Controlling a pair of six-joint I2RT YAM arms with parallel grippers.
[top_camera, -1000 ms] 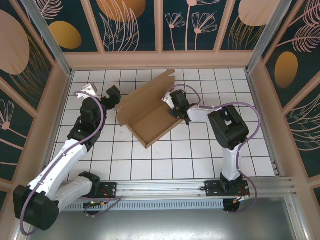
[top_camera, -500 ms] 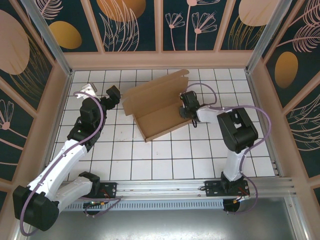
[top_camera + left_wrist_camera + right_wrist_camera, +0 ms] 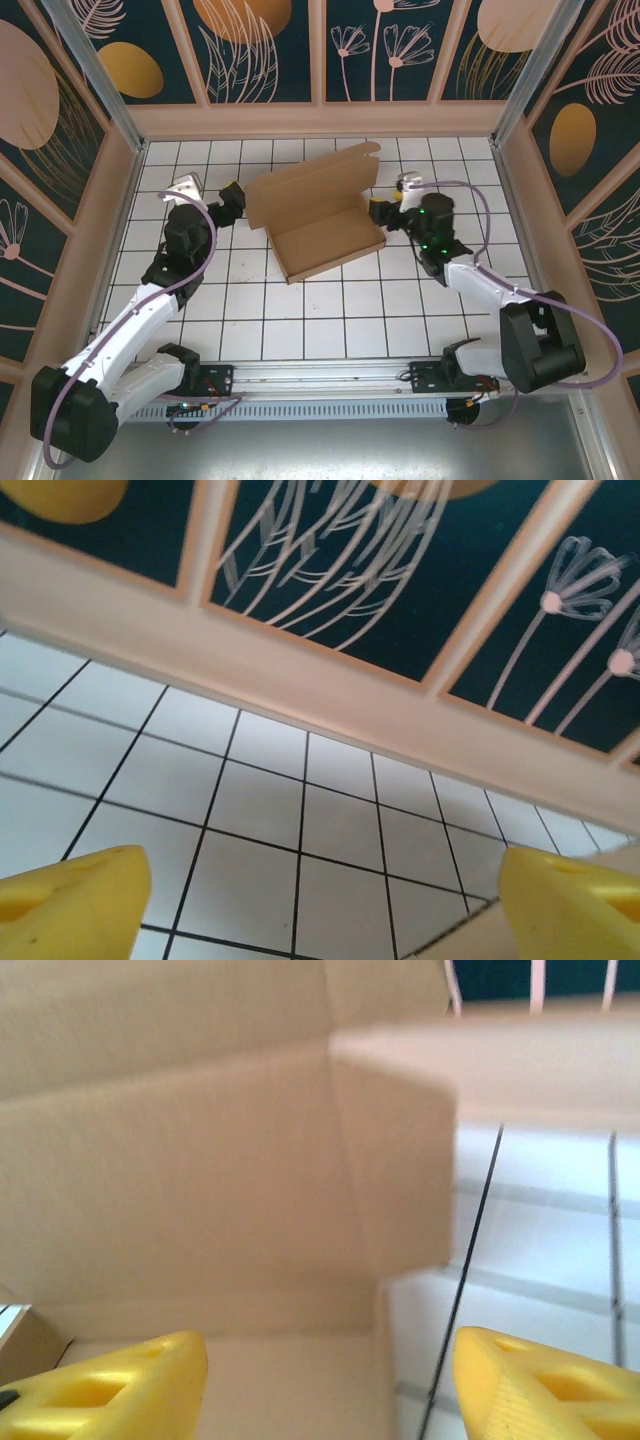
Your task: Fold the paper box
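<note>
the right gripper (image 3: pixel 330 1360) is spread with nothing in it at the right wall of the paper box (image 3: pixel 318 232), the left gripper (image 3: pixel 235 197) is gaping empty off its left corner, and the box sits mid-way across the table (image 3: pixel 330 320), so I'd pinch the flap near its crease and fold slowly.

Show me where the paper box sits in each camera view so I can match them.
Top external: paper box at the centre of the table, toward the back.
Left wrist: a tan sliver at the bottom right, probably its edge; too little shows to be sure.
Right wrist: brown panels close up across the left and centre.
Shared landmark: the white tiles with black grid lines.
</note>
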